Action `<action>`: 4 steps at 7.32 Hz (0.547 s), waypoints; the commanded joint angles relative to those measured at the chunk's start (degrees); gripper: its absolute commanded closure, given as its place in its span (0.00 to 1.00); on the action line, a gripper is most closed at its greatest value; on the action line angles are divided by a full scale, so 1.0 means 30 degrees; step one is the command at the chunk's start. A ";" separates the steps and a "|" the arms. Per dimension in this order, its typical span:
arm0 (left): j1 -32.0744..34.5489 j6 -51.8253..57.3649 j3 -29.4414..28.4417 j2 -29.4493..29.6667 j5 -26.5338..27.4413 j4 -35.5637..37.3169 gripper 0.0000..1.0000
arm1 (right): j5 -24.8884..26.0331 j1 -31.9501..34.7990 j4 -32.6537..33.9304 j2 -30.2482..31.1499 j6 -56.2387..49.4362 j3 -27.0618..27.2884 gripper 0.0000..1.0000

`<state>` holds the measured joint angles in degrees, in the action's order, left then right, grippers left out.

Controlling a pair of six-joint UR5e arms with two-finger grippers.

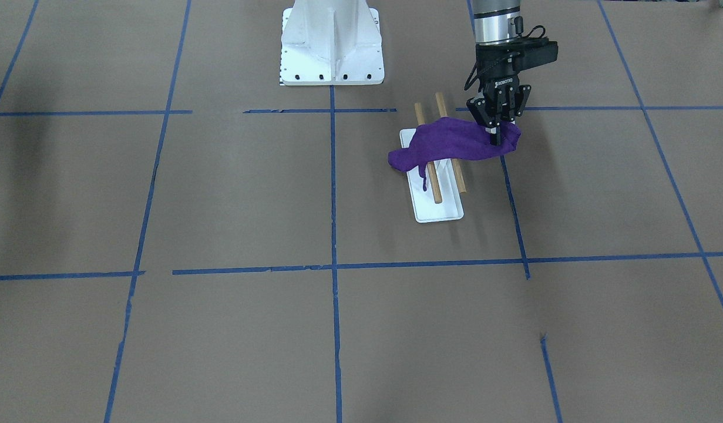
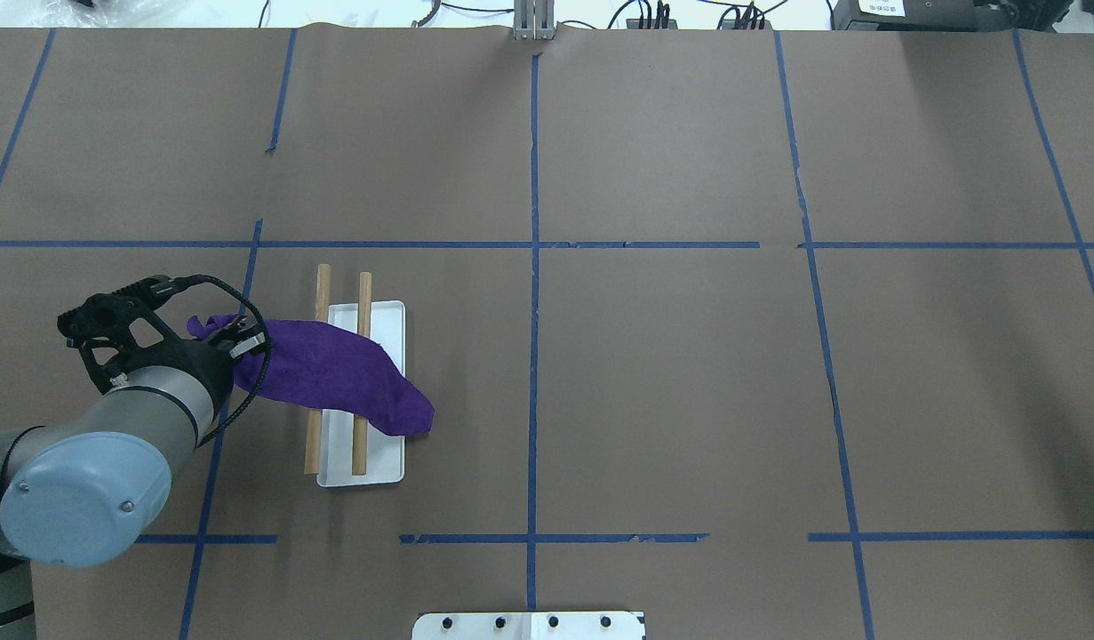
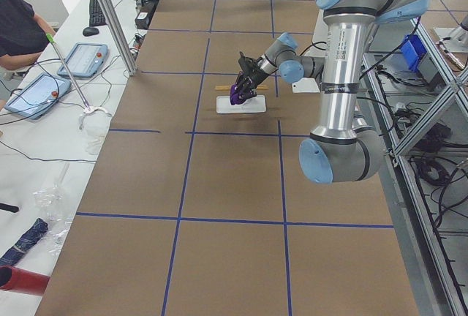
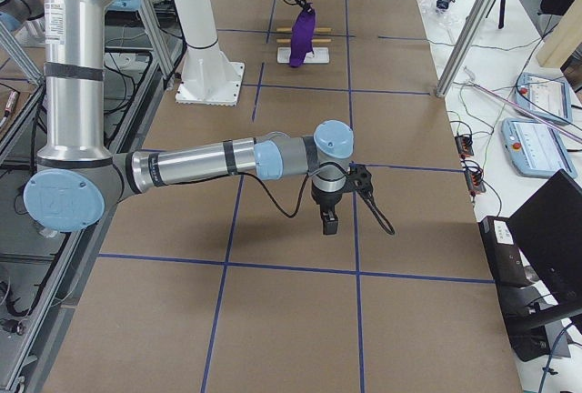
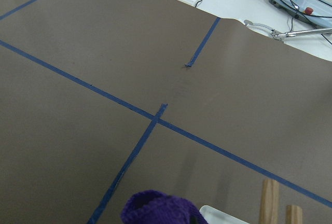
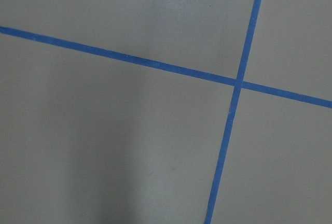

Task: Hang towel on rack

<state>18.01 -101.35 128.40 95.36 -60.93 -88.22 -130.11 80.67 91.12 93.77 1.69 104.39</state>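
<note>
Towel [image 1: 449, 144] is lying across both dowels of the rack [image 1: 435, 189]. In the overhead view its free end is hanging past the right dowel. Left gripper [image 1: 495, 138] is pinching the other end, jaws clamped on the cloth just left of the rack, clear of the wood. The cloth is reading as soft, light and floppy, probably grippy on the dowels, so an edge pinch seems the right hold. The rack looks light, so a sideways tug is risking a shift. Right gripper [image 4: 327, 221] is hanging well apart over bare worktop [image 1: 220, 194]; can't tell its jaws. Open room on all sides.
</note>
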 commanded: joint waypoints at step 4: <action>0.4123 0.7725 0.0119 0.0147 -0.6560 -0.0065 0.00 | -0.0223 0.1090 0.0066 0.0529 -0.0152 -0.0108 0.00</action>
<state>26.56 -84.16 128.82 95.51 -72.75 -88.41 -130.64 83.59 91.42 94.94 1.42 104.05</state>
